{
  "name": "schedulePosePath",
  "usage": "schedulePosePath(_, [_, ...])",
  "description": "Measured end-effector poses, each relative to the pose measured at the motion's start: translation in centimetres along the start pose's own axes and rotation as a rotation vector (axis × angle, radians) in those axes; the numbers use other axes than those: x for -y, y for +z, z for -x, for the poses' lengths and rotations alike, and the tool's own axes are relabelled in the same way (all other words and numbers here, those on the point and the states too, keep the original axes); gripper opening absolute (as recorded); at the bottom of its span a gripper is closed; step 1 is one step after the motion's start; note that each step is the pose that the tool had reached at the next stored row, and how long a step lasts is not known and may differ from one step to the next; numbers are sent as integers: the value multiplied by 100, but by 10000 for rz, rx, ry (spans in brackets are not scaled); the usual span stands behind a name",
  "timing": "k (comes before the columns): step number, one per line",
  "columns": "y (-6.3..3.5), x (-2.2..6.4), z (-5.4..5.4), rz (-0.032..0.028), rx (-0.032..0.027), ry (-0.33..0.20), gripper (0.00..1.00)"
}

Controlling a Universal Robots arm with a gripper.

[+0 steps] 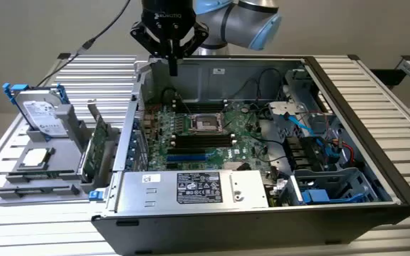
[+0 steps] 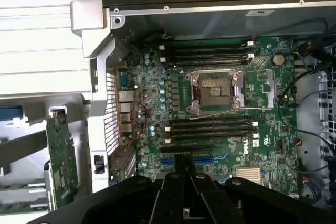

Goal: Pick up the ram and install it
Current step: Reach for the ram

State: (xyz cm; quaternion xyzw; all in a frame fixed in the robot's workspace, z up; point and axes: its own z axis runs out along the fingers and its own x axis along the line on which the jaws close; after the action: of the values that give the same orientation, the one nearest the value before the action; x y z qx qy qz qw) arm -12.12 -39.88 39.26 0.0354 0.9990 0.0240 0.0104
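Ribbed metal tabletop [image 1: 376, 80] carries an open computer case [image 1: 262, 234] lying on its side, and beside it a grey rack [image 1: 41, 186] of parts. The arm is cut off above the gripper [image 1: 173, 68] in the exterior view. In the wrist view the gripper [image 2: 185, 187] itself covers the near edge of the motherboard [image 2: 262, 145]. Its fingers are pressed together to a narrow point and hold nothing.

The ram [image 1: 100, 141] stands on edge in the rack, with its lower end sunk into the holder and out of sight. Its label and chips are too small to make out. In the wrist view it shows as a narrow green strip [image 2: 60, 156], just outside the perforated metal wall [image 2: 107, 114] of the case. A hard drive [image 1: 40, 114] in the rack stands farther from the gripper than the ram does.

The gripper hangs above the case's motherboard, clear of everything inside. Air above the case is open. Below the gripper lie the processor socket [image 1: 206, 124] and rows of black memory slots [image 1: 203, 141] on either side of it. Tangled cables [image 1: 312, 128] crowd the side of the case away from the rack.

The ram sits lower than the gripper and well apart from it, toward the exterior view's left, with the case wall standing between them
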Motion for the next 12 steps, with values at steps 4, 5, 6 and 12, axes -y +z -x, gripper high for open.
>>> schedulePosePath(4, [0, 0, 0, 0, 0, 0, 11])
schedulePosePath(5, [0, 0, 0, 0, 1, 0, 11])
schedulePosePath(6, [0, 0, -1, 1, 1, 0, 11])
schedulePosePath(12, [-3, 18, -138, 1, 17, -1, 11])
